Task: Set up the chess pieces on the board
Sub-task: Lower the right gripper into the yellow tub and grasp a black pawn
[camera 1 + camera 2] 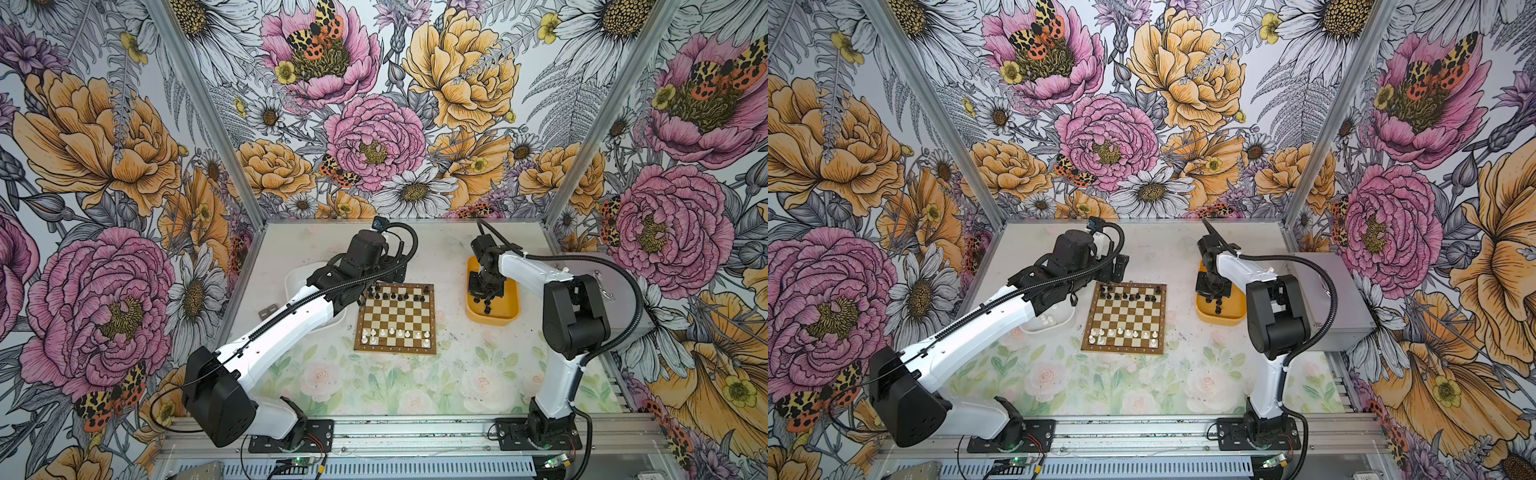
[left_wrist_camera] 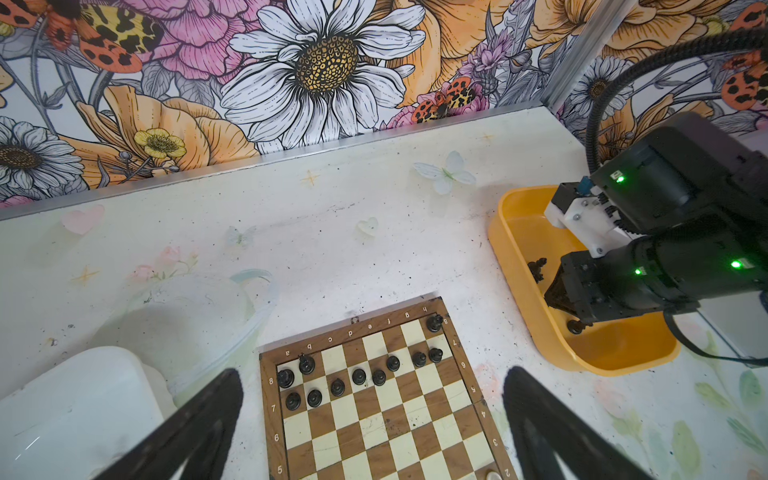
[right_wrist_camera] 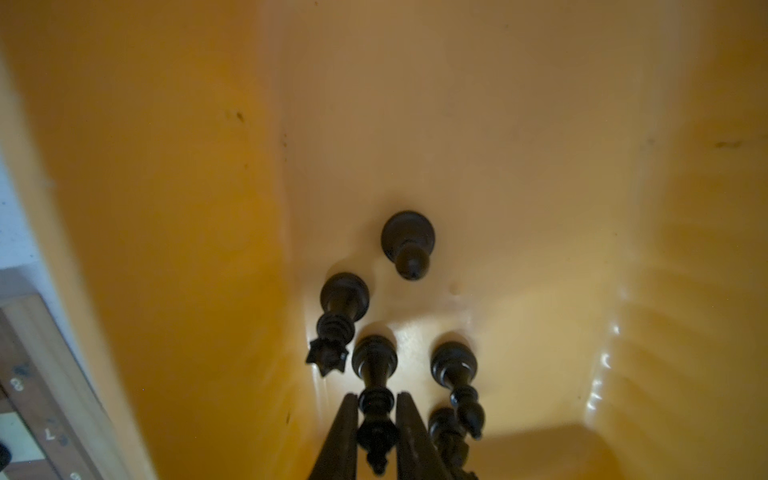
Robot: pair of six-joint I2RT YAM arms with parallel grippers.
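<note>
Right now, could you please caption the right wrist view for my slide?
Right gripper straddling a black piece in the yellow tray.

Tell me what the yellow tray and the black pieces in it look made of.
Yellow tray: likely moulded plastic, semi-gloss; bright glints on its smooth, rounded wall. Black pieces: probably plastic, though lacquered wood is possible; dark, smooth, turned-looking shapes with a dull sheen.

Walls (image 1: 104,145): floral wallpaper with pink and orange blooms, daisies, moths. Posts (image 1: 203,104): aluminium, at the back corners. Tabletop (image 1: 415,386): pale, faint rose print. Front rail (image 1: 415,431): aluminium. Light: bright, even.
</note>
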